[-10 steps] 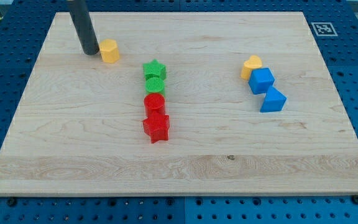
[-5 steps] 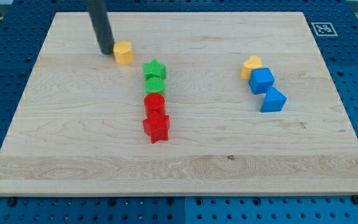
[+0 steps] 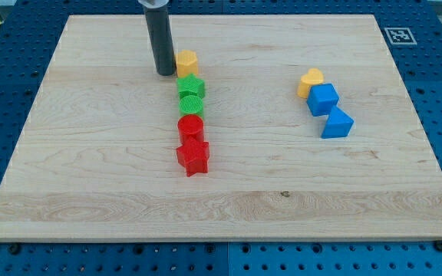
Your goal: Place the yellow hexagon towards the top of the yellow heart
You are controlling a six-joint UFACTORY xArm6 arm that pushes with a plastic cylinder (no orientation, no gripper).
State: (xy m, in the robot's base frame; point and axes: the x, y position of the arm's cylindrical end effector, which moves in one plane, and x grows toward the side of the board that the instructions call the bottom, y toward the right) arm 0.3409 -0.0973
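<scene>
The yellow hexagon [image 3: 187, 63] lies near the board's top middle, just above the green star [image 3: 191, 86]. My tip [image 3: 166, 73] stands right against the hexagon's left side. The yellow heart [image 3: 310, 81] lies far to the view's right, touching the upper left of a blue cube [image 3: 323, 100].
A column runs down the board's middle: the green star, a green round block [image 3: 192, 105], a red round block [image 3: 191, 126] and a red star [image 3: 193, 156]. A blue block with a pointed top [image 3: 337, 123] lies below the blue cube. The wooden board [image 3: 90, 192] rests on a blue perforated table.
My tip has moved to the view's right, pushing the yellow hexagon with it from the top left to just above the green star. The other blocks have not moved.
</scene>
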